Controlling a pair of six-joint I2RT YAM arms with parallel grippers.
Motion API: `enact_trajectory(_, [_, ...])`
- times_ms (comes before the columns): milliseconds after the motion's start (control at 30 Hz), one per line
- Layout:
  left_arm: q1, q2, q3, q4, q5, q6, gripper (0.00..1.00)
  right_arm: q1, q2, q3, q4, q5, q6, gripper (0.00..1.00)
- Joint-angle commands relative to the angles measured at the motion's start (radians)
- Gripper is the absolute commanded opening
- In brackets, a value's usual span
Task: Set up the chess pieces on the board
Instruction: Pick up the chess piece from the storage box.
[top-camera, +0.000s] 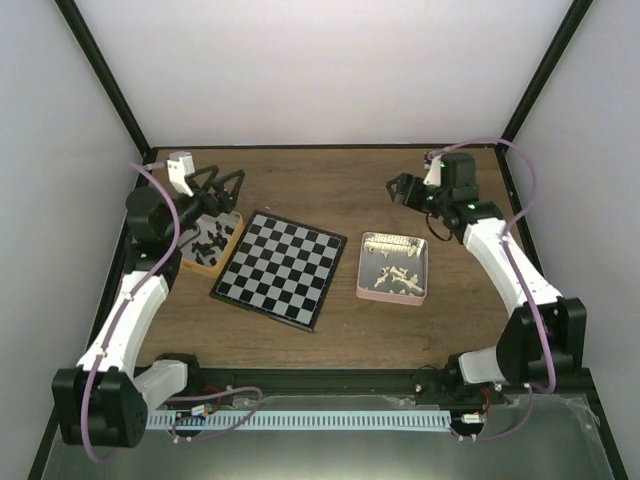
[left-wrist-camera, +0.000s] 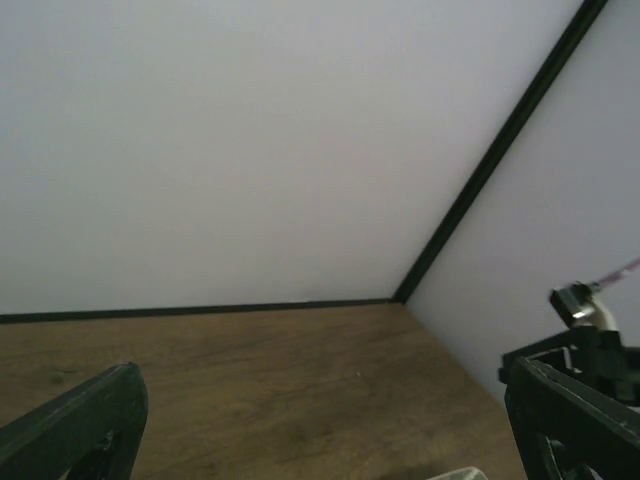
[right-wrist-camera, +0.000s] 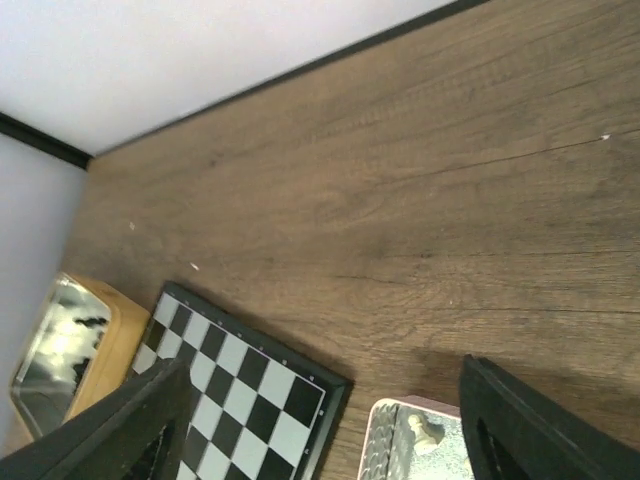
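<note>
A: Nearest the arm bases, the board (top-camera: 280, 268) lies bare on the counter (top-camera: 330, 190), set askew. No piece stands on it.
B: Where are the pieces?
A: The white chess pieces (top-camera: 392, 270) are heaped in the pink tin (top-camera: 360, 290) just right of the board. The black ones (top-camera: 206, 240) are in the yellow tin (top-camera: 233, 236) at its far-left side.
B: And the tools?
A: Farther back. The left tool (top-camera: 225, 185) is raised near the yellow tin, jaws wide, empty. The right tool (top-camera: 400, 190) is beyond the pink tin, jaws spread, empty.
B: Risks?
A: My judgement: the pieces are tiny and tangled, so a pinch may catch two or slip. A descending finger could nudge a tin. With the board skewed, a piece may land across a line.
</note>
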Motion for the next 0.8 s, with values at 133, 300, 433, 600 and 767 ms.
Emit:
enact_trajectory(133, [0.006, 0.118, 0.086, 0.079, 0.148, -0.039, 1.0, 0.122, 0.149, 0.122, -0.166, 0.187, -0.071, 0.64])
enact_trajectory(300, [0.008, 0.111, 0.087, -0.03, 0.045, -0.025, 1.0, 0.177, 0.214, 0.124, -0.203, 0.244, -0.072, 0.41])
enact_trajectory(433, [0.008, 0.1, 0.107, -0.14, -0.022, 0.012, 1.0, 0.182, 0.238, 0.114, -0.213, 0.292, -0.047, 0.31])
enact_trajectory(600, [0.008, 0.079, 0.098, -0.153, -0.022, 0.029, 1.0, 0.185, 0.27, 0.113, -0.244, 0.342, -0.035, 0.31])
enact_trajectory(767, [0.008, 0.075, 0.09, -0.148, -0.01, 0.03, 1.0, 0.214, 0.277, 0.085, -0.268, 0.351, -0.037, 0.31])
